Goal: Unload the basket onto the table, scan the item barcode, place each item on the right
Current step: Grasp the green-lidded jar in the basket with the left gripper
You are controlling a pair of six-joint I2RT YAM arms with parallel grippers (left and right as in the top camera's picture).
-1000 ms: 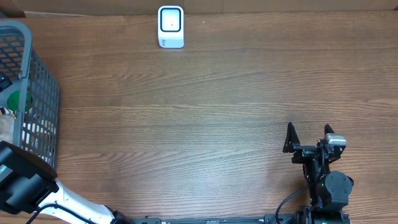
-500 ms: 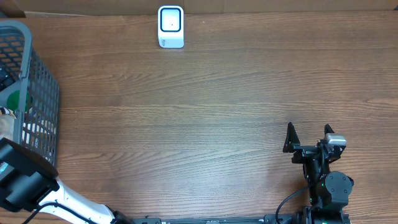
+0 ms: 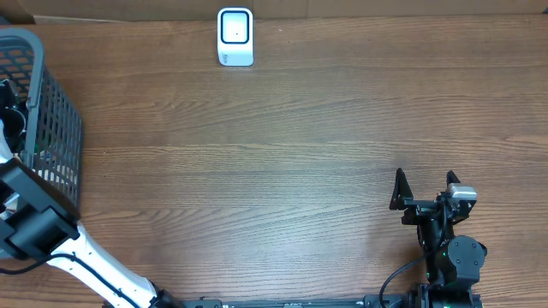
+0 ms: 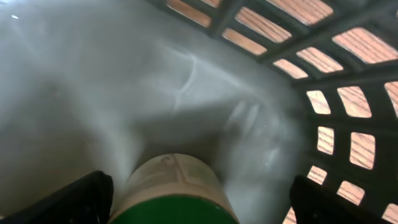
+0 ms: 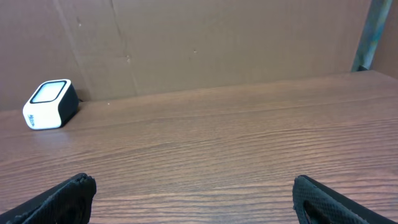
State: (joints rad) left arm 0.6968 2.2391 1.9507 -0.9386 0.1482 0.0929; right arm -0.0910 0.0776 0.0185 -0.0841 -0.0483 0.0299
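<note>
Advanced since the earlier frames, the left arm (image 3: 34, 227) now reaches over the rim of the basket (image 3: 56, 128) at the desk's (image 3: 300, 154) left edge, while the right arm is unmoved. In the left wrist view, the left claw (image 4: 200, 186) stands wide, its fingers (image 4: 81, 199) flanking the item (image 4: 177, 190), a pale-topped cylinder with a green band, with a gap showing on each side, so nothing is gripped. The item lies inside the basket, directly ahead of and between the jaws. Its long axis appears to run roughly along the line of approach, its top end towards the wrist. The left arm is much the nearer. The right claw (image 3: 425, 190) rests spread and empty near the desk's near right corner. The scanner (image 3: 235, 37) sits at the far edge, well apart from both.
</note>
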